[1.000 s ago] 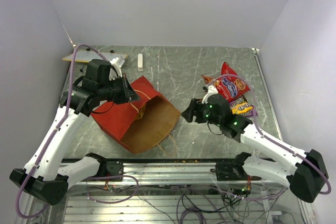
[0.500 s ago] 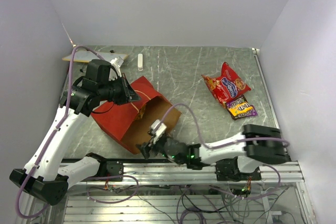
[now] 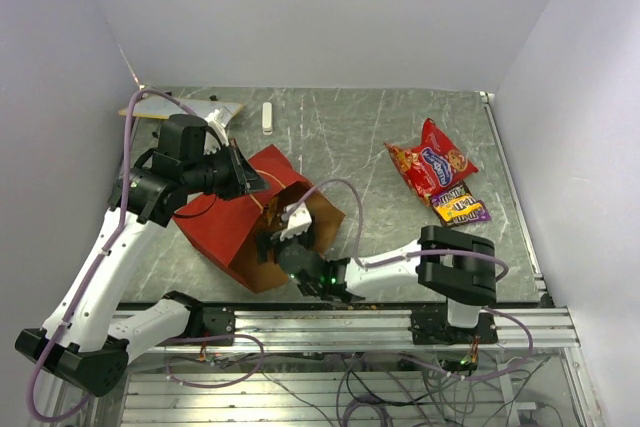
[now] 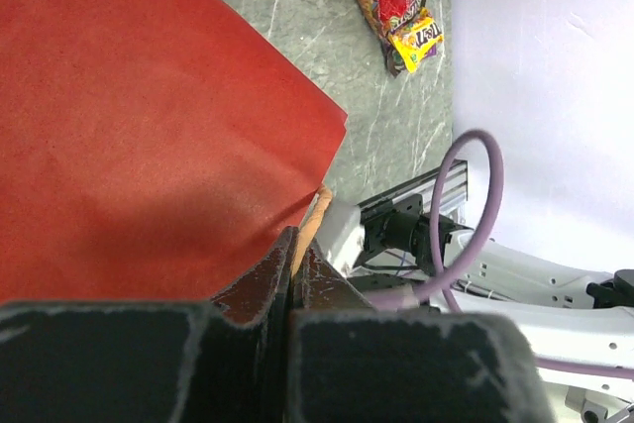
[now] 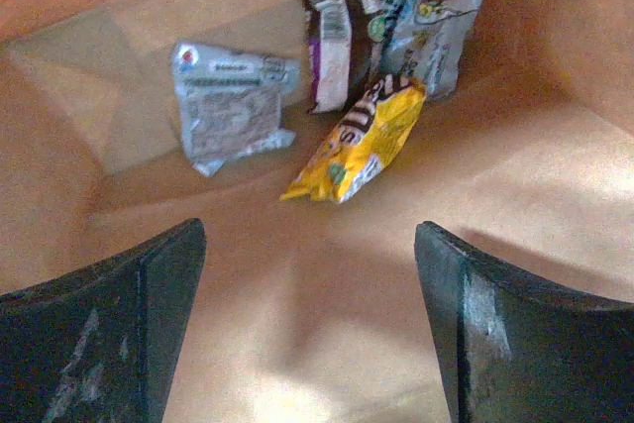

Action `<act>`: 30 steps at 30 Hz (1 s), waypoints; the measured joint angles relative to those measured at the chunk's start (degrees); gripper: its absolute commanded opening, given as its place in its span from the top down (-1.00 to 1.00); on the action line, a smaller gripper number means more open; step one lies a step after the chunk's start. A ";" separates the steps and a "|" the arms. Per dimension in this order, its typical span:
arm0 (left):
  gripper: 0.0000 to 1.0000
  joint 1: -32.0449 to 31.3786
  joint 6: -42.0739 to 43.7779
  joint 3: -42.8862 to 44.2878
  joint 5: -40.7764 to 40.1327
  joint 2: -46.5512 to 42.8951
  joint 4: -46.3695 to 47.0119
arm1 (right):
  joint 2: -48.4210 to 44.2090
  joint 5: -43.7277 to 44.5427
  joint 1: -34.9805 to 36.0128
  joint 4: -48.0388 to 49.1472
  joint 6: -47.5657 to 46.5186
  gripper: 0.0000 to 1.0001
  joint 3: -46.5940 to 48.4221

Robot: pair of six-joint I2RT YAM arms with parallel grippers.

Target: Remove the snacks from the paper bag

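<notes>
Top view: the paper bag (image 3: 215,222) lies on its side on the grey veined table (image 3: 350,137). It is matte red outside and kraft brown at the open mouth. The left gripper (image 3: 243,180) pinches the bag's thin tan handle. The right gripper (image 3: 274,246) is inside the mouth. Well apart to the right I see a glossy red chip bag (image 3: 432,165), with two small candy packets (image 3: 458,208), yellow and purple, touching its near end.

Left wrist: the dark fingers (image 4: 248,304) are together, clamped on the bag's tan cord handle. Smooth paper fills the left of the view.

Right wrist: I see the dark fingers (image 5: 109,324) wide apart with nothing between them. Beyond them, on the creased kraft floor at the bag's closed end, lie four things:
- a crinkled silver packet (image 5: 228,101), flat and squarish
- a yellow packet (image 5: 357,141), slightly puffed
- a brown-and-purple wrapper (image 5: 332,32)
- a pale crumpled packet (image 5: 426,22)
</notes>
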 measured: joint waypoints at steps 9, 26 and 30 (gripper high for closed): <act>0.86 0.00 -0.96 -0.81 0.20 -0.68 1.18 | 6.25 -2.62 -4.70 -9.18 6.14 -0.61 8.00; 0.86 0.00 -2.36 -3.06 1.01 -1.36 2.51 | 16.22 -6.71 -10.75 -13.99 10.78 -0.21 16.96; 0.86 0.00 -2.67 -3.06 1.01 -1.36 2.78 | 17.99 -7.17 -11.19 -14.19 10.64 0.13 19.10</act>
